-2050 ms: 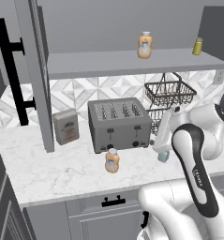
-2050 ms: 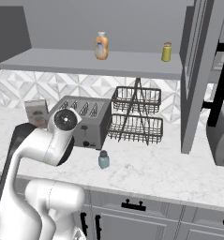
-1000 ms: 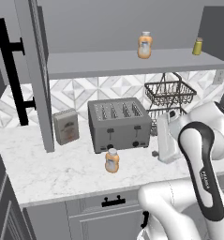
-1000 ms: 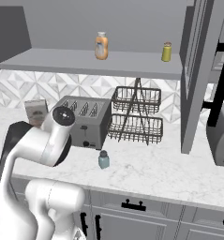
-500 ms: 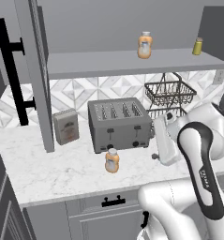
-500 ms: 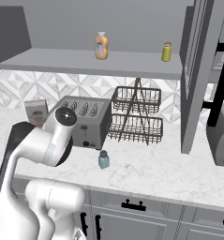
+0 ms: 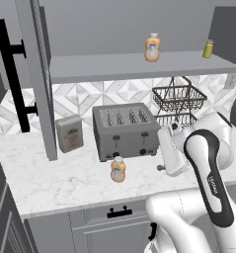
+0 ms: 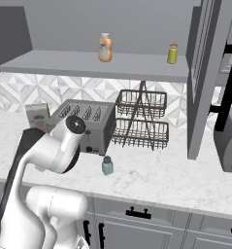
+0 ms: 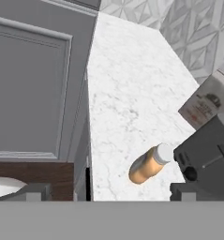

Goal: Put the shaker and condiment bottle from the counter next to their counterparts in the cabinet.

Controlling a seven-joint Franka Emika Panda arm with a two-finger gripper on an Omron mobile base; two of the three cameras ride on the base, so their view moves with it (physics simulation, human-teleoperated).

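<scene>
An orange condiment bottle (image 7: 118, 169) (image 9: 150, 164) with a white cap stands on the marble counter (image 7: 65, 180) in front of the toaster. My gripper (image 9: 111, 193) is open and empty, its fingertips spread wide, with the bottle ahead between them and still apart. In the left base view the gripper (image 7: 161, 167) hangs to the right of that bottle. The teal shaker (image 8: 107, 166) stands on the counter (image 8: 161, 175) by the toaster's corner; in the left base view the hand covers it. On the cabinet shelf (image 7: 114, 66) stand the matching orange bottle (image 7: 152, 48) (image 8: 105, 47) and the yellow-olive shaker (image 7: 208, 49) (image 8: 173, 53).
A grey toaster (image 7: 124, 131) sits behind the bottle, a small box (image 7: 69, 133) to its left and a two-tier wire rack (image 8: 140, 119) to its right. The cabinet door (image 7: 40, 74) stands open at the left. Drawer fronts (image 7: 119, 211) run below the counter edge.
The hand has drifted slightly left and down toward the orange bottle. The teal shaker, seen under the hand two seconds ago in the left base view, is now covered. Bottles and shakers have not moved.
</scene>
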